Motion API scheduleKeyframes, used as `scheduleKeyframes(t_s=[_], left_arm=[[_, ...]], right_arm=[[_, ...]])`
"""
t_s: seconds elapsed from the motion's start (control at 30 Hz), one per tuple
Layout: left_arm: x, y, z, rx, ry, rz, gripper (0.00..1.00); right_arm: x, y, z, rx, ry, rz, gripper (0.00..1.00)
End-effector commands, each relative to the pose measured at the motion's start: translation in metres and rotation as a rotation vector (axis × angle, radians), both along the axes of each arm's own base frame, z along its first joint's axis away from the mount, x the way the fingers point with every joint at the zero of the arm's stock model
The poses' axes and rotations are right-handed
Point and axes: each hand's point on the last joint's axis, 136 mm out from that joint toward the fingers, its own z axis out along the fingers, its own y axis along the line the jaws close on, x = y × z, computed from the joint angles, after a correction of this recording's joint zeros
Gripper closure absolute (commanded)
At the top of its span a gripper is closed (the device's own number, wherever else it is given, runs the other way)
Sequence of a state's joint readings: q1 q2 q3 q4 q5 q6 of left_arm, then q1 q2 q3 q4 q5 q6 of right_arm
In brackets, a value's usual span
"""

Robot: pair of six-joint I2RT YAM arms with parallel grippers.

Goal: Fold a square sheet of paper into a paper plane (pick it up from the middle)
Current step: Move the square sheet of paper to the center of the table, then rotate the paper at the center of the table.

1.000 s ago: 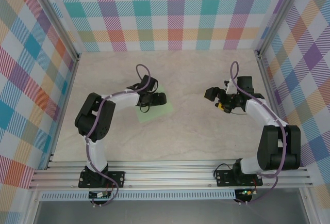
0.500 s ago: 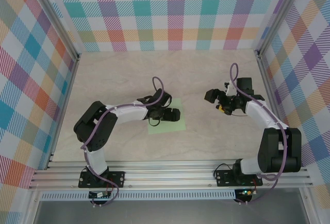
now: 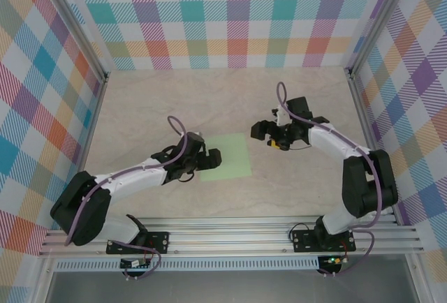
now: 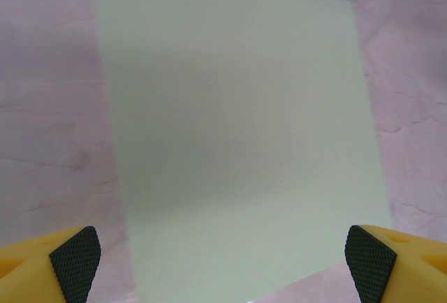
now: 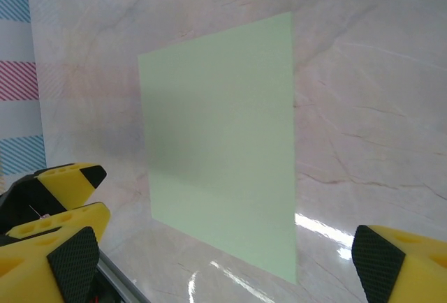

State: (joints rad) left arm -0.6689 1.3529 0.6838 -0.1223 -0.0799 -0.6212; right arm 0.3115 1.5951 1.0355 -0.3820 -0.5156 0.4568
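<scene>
Looking down from above, the top camera takes in both arms at once: the square sheet of paper (image 3: pixel 226 155) lies flat on the table (image 3: pixel 154 107), just ahead of the left gripper (image 3: pixel 214 156) and a little below and to the side of the right gripper (image 3: pixel 264 137), so it sits between the two. Checked walls (image 3: pixel 237 17) in many colours close the table in, and a metal rail (image 3: pixel 230 237) carries the arm bases.

The wrist cameras give what that view cannot. Under the left gripper (image 4: pixel 222 268) the sheet (image 4: pixel 237 135) reaches forward from between the fingertips, one corner nearly level with them. Its yellow fingers stand far apart at the frame's edges with nothing gripped, and the black pads (image 4: pixel 75 267) show a fine cross-hatch. The right gripper (image 5: pixel 227 264) is spread just as wide and is likewise empty; the sheet (image 5: pixel 216 135) lies ahead of it at an angle.

The paper is thin, pale green, plain and uncreased, with four straight edges. The tabletop is a glossy, pinkish marble pattern with faint veins and bright glare near the right fingers.

A second ago the left gripper sat on top of the sheet, which lay further left. Since then the sheet has shifted toward the right gripper, the left gripper has drawn back to its edge, and the right gripper has come in closer.
</scene>
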Motion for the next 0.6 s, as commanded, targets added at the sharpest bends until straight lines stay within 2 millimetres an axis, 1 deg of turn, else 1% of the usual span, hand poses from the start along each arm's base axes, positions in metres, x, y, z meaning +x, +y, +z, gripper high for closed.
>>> scheduleKeyframes(t_s=[0.0,0.07,0.17,0.23,0.33,0.47,0.57], left_arm=[[0.003,0.029,0.007,-0.03,-0.032,0.124,0.05],[0.001,0.044,0.008,-0.05,-0.034,0.162,0.03],[-0.003,0.059,0.011,-0.065,-0.041,0.196,0.01],[-0.005,0.065,0.011,-0.063,-0.043,0.209,0.0],[-0.007,0.071,0.012,-0.06,-0.047,0.212,0.0],[-0.007,0.076,0.01,-0.048,-0.05,0.226,0.0],[-0.005,0.076,0.011,-0.052,-0.056,0.224,0.0]], right_arm=[[0.012,0.025,0.001,-0.002,-0.005,0.032,0.05],[0.017,0.04,-0.003,-0.013,0.002,0.062,0.06],[0.024,0.058,-0.012,-0.03,0.025,0.087,0.07],[0.028,0.065,-0.021,-0.052,0.043,0.089,0.07],[0.029,0.076,-0.032,-0.048,0.068,0.103,0.08],[0.023,0.097,-0.042,-0.042,0.093,0.163,0.08],[0.019,0.104,-0.054,-0.061,0.113,0.175,0.08]])
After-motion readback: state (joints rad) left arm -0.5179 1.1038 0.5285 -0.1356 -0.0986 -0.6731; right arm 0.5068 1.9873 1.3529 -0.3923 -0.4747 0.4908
